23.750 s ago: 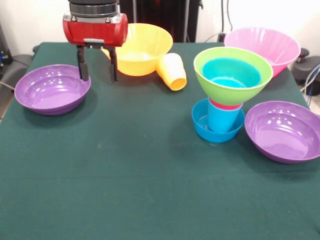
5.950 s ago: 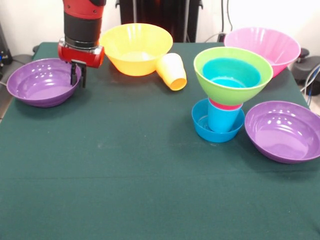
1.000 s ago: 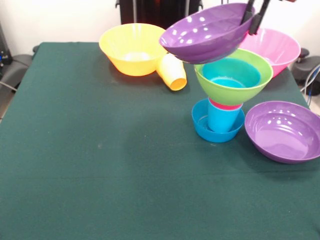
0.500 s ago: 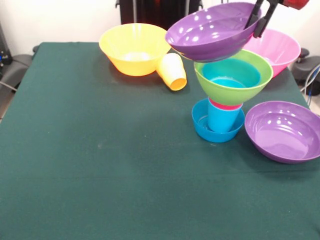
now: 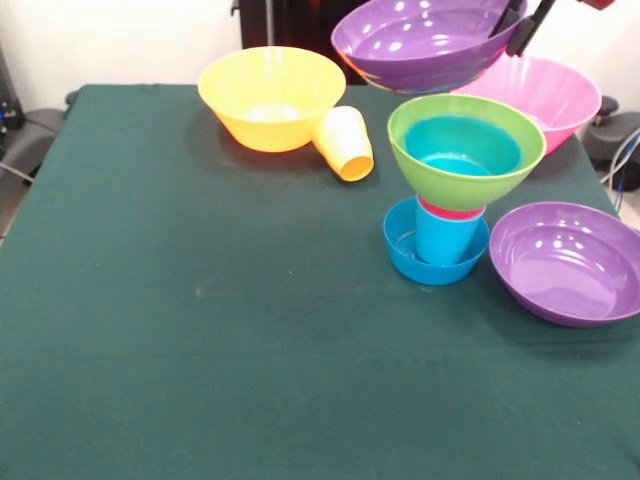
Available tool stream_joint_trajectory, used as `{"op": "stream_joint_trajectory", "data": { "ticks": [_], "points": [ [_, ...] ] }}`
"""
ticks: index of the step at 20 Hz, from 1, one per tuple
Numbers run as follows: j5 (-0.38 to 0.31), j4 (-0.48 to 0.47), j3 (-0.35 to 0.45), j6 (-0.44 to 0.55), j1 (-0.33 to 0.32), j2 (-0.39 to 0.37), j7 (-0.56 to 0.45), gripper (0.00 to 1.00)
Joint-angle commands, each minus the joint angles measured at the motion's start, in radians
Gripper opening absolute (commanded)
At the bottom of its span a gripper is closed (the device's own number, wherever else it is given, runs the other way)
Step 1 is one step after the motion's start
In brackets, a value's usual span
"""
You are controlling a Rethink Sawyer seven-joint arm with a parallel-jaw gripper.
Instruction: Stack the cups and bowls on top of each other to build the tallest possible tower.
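Purple bowl (image 5: 425,45) held aloft at upper right of the frame, tilted, rim pinched at its right side by the end effector (image 5: 522,22), dark fingers (image 5: 530,32) clamped on either face of the rim near the top edge. Hung above and slightly left of the tower (image 5: 452,185), clear of it, not touching the lime green bowl (image 5: 466,170) on top. Tower stood right of centre on the green desk (image 5: 200,330): small blue bowl (image 5: 405,255) at the base, blue cup (image 5: 443,240) upright in it, a band of the red cup (image 5: 447,210) just showing above that, then the lime green bowl with a second small blue bowl (image 5: 462,145) nested inside. Second purple bowl (image 5: 568,262) rested on the desk at the right edge, just beside the tower's base. Large pink bowl (image 5: 550,95) sat behind the tower at upper right, partly covered by the lifted bowl. Large orange-yellow bowl (image 5: 272,95) sat at upper centre-left, with the yellow-orange cup (image 5: 343,142) lying on its side against its right flank, base turned toward lower right.
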Motion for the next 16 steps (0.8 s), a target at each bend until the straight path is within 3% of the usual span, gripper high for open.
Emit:
{"op": "stream_joint_trajectory", "data": {
  "ticks": [1,8,16],
  "points": [
    [0.014,-0.045,0.007,0.079,0.045,0.062,0.27,0.0],
    [0.031,-0.106,-0.006,0.015,0.076,0.133,0.326,0.0],
    [0.033,-0.221,-0.021,0.023,0.075,0.214,0.349,0.0]
  ]
}}
